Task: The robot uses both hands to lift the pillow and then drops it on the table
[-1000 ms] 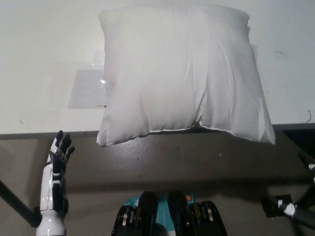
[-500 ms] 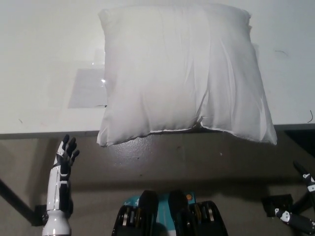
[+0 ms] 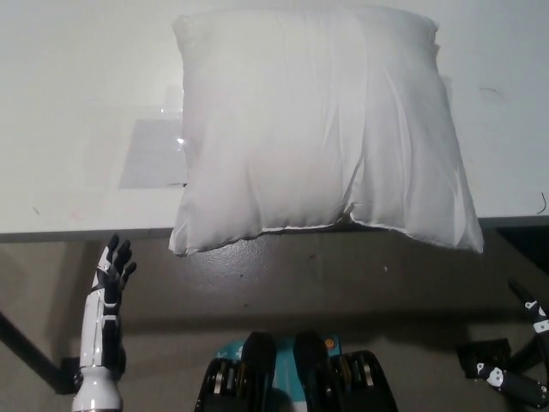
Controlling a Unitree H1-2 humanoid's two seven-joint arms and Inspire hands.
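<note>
A large white pillow (image 3: 322,129) lies on the white table (image 3: 77,103), its near edge hanging over the table's front edge. My white left hand (image 3: 111,270) is at the lower left, below the table edge, open with fingers apart, holding nothing and well clear of the pillow. My black right hand (image 3: 525,352) shows only partly at the lower right edge, also below the table and away from the pillow; a raised finger can be made out.
A greyish rectangular sheet (image 3: 154,154) lies flat on the table left of the pillow. The table's front edge (image 3: 86,232) runs across the middle. Dark floor (image 3: 326,292) lies below it, with a thin dark leg (image 3: 26,352) at the lower left.
My left hand has shifted slightly right and lower since a second ago. The right hand has moved at the lower right edge. The pillow has stayed put.
</note>
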